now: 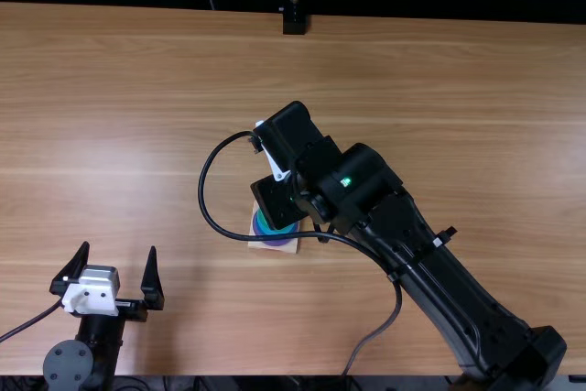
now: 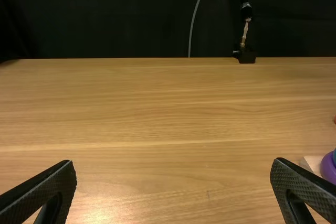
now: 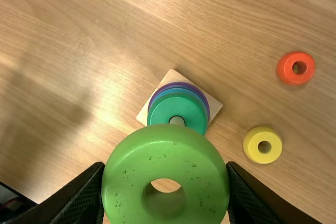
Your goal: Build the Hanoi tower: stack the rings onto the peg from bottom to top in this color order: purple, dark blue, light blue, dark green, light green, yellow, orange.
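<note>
My right gripper hangs over the wooden base with its stacked rings. In the right wrist view the right gripper is shut on the light green ring, held close to the peg. On the peg, the dark green ring lies on top, with blue and purple edges below. The orange ring and yellow ring lie loose on the table. My left gripper stands open at the near left; in its wrist view the left gripper holds nothing.
The light brown table extends around the base. The right arm crosses from the near right toward the middle, its cable looping beside it. A black stand stands at the far edge.
</note>
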Tool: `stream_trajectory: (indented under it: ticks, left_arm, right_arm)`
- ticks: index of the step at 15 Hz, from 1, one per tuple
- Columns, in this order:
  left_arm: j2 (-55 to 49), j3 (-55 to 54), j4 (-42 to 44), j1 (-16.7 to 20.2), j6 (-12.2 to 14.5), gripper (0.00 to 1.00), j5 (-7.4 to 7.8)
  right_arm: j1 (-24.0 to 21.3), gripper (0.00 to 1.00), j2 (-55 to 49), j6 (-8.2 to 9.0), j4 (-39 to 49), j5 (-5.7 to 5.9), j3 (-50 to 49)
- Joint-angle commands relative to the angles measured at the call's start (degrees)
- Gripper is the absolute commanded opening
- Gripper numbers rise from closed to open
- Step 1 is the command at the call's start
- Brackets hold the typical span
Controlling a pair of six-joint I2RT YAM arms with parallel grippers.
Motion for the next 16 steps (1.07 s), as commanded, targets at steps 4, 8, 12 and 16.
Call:
stream_trajectory:
  ticks: [4, 8, 12, 16]
  left_arm:
    - [-0.62, -2.13, -0.32, 0.4, 0.76, 1.0, -0.44]
    - [-0.62, -2.13, -0.32, 0.4, 0.76, 1.0, -0.44]
    - [-0.62, -2.13, -0.32, 0.4, 0.76, 1.0, -0.44]
    - [-0.62, -2.13, -0.32, 0.4, 0.76, 1.0, -0.44]
  right_arm:
    - [-0.24, 0.0, 2.39, 0.45, 0.25, -0.2, 1.47]
    - [-0.24, 0.0, 3.09, 0.34, 0.25, -0.2, 1.65]
    - [-0.24, 0.49, 3.09, 0.45, 0.25, 0.01, 1.56]
    - [-0.33, 1.0, 3.09, 0.34, 0.98, -0.3, 1.74]
